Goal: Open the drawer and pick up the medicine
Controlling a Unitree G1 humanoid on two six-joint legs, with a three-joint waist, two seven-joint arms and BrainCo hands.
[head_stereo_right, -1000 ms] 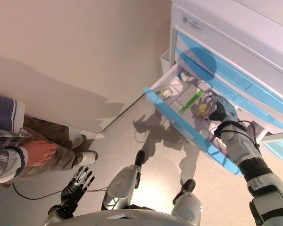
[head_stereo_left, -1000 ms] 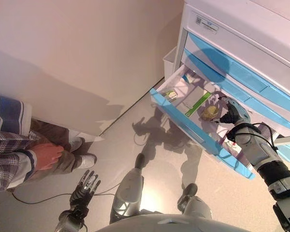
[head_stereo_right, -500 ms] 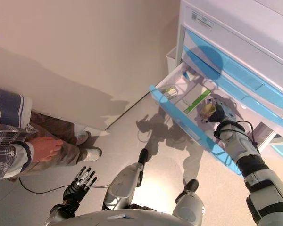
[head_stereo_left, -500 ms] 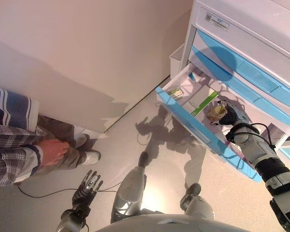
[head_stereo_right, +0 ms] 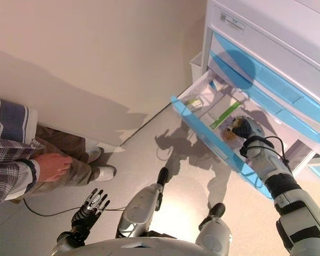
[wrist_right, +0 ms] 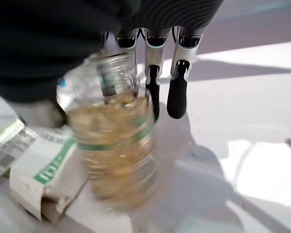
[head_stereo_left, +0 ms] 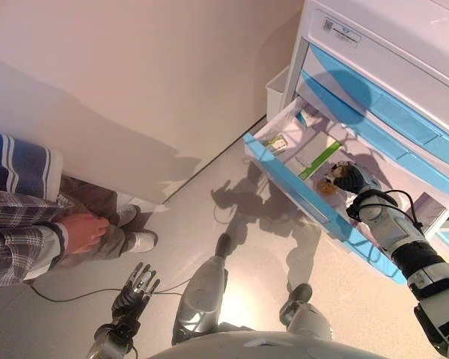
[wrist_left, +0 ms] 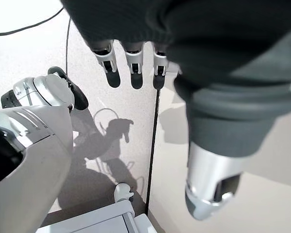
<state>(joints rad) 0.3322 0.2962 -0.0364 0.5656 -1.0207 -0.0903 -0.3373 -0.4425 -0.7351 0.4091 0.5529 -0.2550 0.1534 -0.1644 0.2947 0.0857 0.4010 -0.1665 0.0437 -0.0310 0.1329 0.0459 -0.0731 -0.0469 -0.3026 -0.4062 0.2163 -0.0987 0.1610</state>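
One medicine bottle [wrist_right: 114,145] sits inside the open drawer [head_stereo_left: 299,196], right hand [head_stereo_left: 349,179] curled round it; lift straight up, avoiding the boxes [wrist_right: 36,179]; left hand [head_stereo_left: 135,288] hangs open.

The drawer [head_stereo_left: 299,191] stands pulled out from the cabinet [head_stereo_left: 389,67] at the right, with boxes [head_stereo_left: 314,158] lying in it. The right hand [head_stereo_left: 349,179] is over the drawer with the bottle [wrist_right: 114,141] in it. At the left stands a person [head_stereo_left: 30,224], and the left hand [head_stereo_left: 135,288] hangs low near the floor.
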